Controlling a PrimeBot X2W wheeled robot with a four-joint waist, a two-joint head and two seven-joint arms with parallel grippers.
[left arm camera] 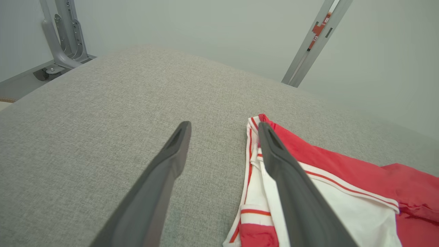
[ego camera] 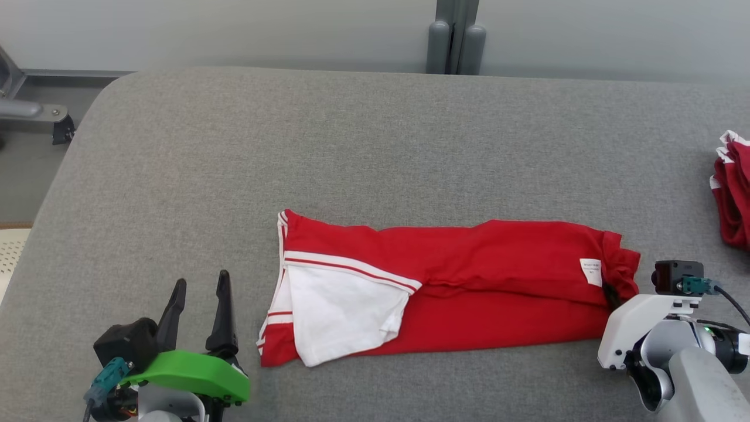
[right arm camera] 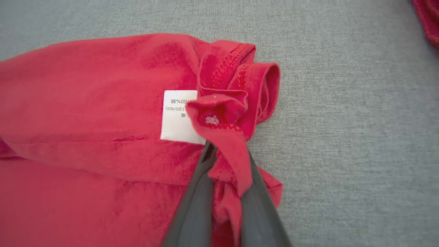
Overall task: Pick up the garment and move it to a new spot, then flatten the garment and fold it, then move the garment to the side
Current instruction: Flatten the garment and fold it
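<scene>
Roughly midway across the gray tabletop (ego camera: pixel 176 176), nearer the front edge than the back: red garment (ego camera: pixel 469 258), folded into a long band running left to right, flat apart from a bunched right end. White panel (ego camera: pixel 340 316) with red-and-white striped trim turned up at its left end; small white label (ego camera: pixel 590 271) near the right end. Right gripper (right arm camera: pixel 228 161) pinched narrow on the garment's rumpled right hem, red cloth squeezed between the two dark fingers (right arm camera: pixel 195 206) and curling over their tips, just beside the label. Left gripper (ego camera: pixel 201 278) spread wide, holding nothing, near the front edge and just left of the garment, apart from it; cannot tell whether touching the tabletop. Seen from the left wrist, one finger crossing in front of the striped edge, the other over bare surface. Plenty of bare tabletop behind the garment up to the far edge, and leftward as far as the rounded corner; a narrower strip in front. Less room to the right: second red-and-white bundle of cloth (ego camera: pixel 732 193) at the border of the head view, well apart from the garment, cut off by the picture's edge. Beyond the far edge, gray post (ego camera: pixel 456 38) against a pale wall (ego camera: pixel 234 29); off the left corner, metal frame (ego camera: pixel 35 111) lower down.
</scene>
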